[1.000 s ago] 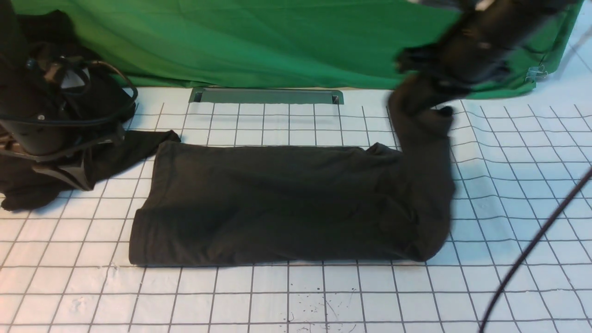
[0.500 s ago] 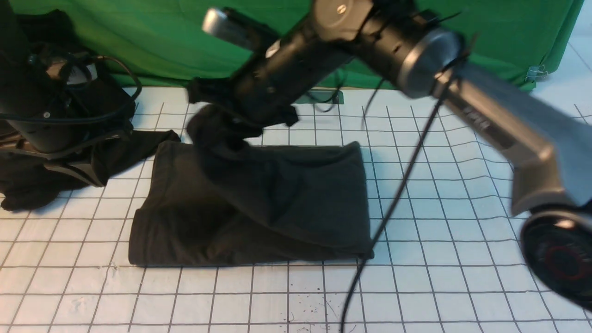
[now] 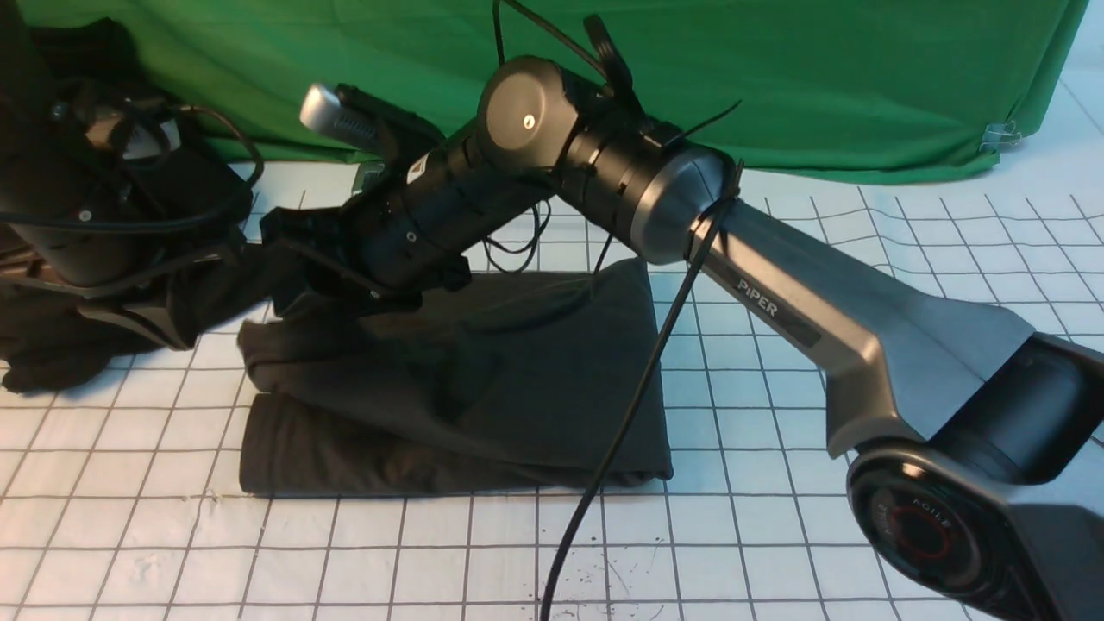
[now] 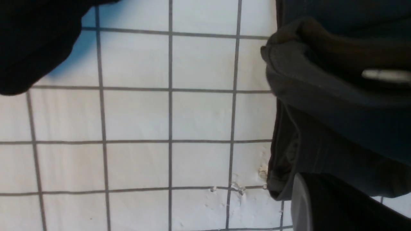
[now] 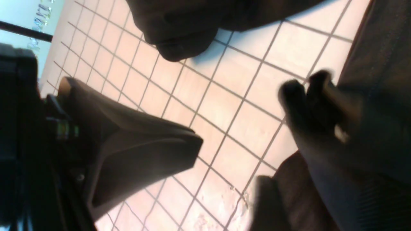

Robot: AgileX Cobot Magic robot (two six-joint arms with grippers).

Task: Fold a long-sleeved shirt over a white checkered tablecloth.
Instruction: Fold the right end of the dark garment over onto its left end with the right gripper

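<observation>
Far left of front view: left gripper (image 3: pixel 155 343) pressed together, tip low on black cloth heap (image 3: pixel 43 354); it pinches no fabric

Left of centre: right gripper (image 3: pixel 280 285) just above left end of long-sleeved shirt (image 3: pixel 483 379), jaws look parted, blurred in wrist view

Centre: shirt flat on white checkered tablecloth (image 3: pixel 776 535), doubled over, top layer rising toward right gripper

Black cable (image 3: pixel 621 431) crosses shirt's right edge

Right: right arm (image 3: pixel 776 302) reaches in from lower right; green cloth (image 3: pixel 776 86) along top
</observation>
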